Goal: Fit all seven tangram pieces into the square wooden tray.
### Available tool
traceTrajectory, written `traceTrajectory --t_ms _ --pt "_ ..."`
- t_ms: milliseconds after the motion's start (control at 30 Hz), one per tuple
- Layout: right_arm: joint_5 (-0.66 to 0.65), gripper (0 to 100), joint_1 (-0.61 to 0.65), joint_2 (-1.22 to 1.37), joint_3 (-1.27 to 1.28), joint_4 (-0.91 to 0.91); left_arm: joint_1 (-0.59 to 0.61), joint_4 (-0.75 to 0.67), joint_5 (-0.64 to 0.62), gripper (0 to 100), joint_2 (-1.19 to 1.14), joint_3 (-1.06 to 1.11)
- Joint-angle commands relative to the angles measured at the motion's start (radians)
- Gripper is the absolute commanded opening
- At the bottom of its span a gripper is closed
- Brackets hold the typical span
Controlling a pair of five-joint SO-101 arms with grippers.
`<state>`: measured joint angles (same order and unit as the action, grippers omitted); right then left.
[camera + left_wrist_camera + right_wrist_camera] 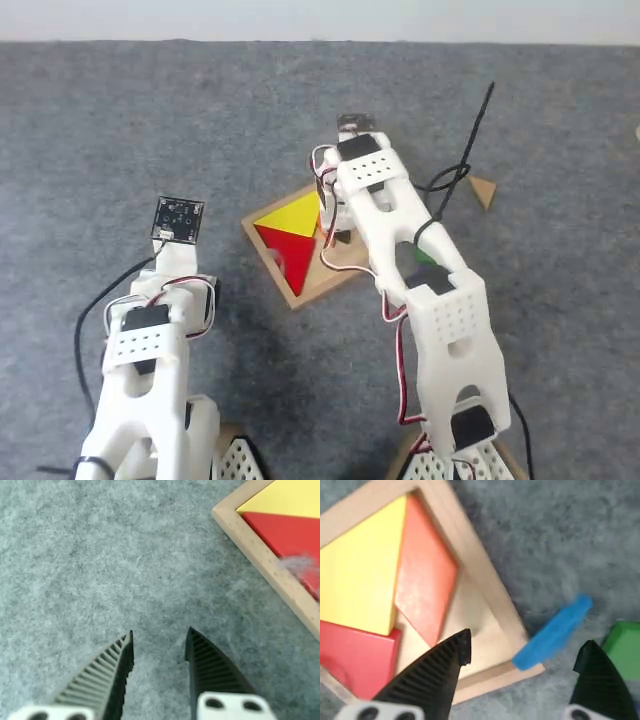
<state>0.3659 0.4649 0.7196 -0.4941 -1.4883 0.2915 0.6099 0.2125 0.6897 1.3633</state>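
The square wooden tray (pixel 300 291) lies mid-table, holding a yellow triangle (pixel 290 213) and a red triangle (pixel 290 250). In the right wrist view the tray (pixel 485 582) also holds an orange piece (pixel 427 590) beside the yellow (pixel 360 570) and red (pixel 355 662) ones. A blue piece (pixel 552 632) leans tilted on the tray's rim, between the fingers of my open right gripper (pixel 526 642), untouched. A green piece (pixel 625 645) lies on the carpet just outside. My left gripper (pixel 160 635) is open over bare carpet, apart from the tray's corner (pixel 260 550).
A small wood-coloured triangle (pixel 483 190) lies on the grey carpet to the right of the tray. The green piece (pixel 425 257) peeks out under the right arm. A black cable (pixel 465 160) runs past the right arm. Open carpet stretches left of the tray.
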Motion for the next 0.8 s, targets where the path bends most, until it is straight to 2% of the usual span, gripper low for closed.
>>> traceTrajectory --t_ms 0,200,500,767 --pt "0.012 32.9 0.004 -0.150 0.014 -0.028 -0.003 -0.021 0.011 17 0.029 -0.004" --pt "-0.008 32.9 -0.039 -0.340 0.215 0.054 -0.002 -0.021 0.011 17 0.029 -0.004" --pt "-0.130 32.9 -0.127 -0.604 0.704 0.320 -0.002 -0.021 0.009 17 0.028 -0.004" --pt "-0.183 32.9 -0.122 -0.607 0.848 0.507 -0.002 -0.021 0.008 17 0.025 -0.004"
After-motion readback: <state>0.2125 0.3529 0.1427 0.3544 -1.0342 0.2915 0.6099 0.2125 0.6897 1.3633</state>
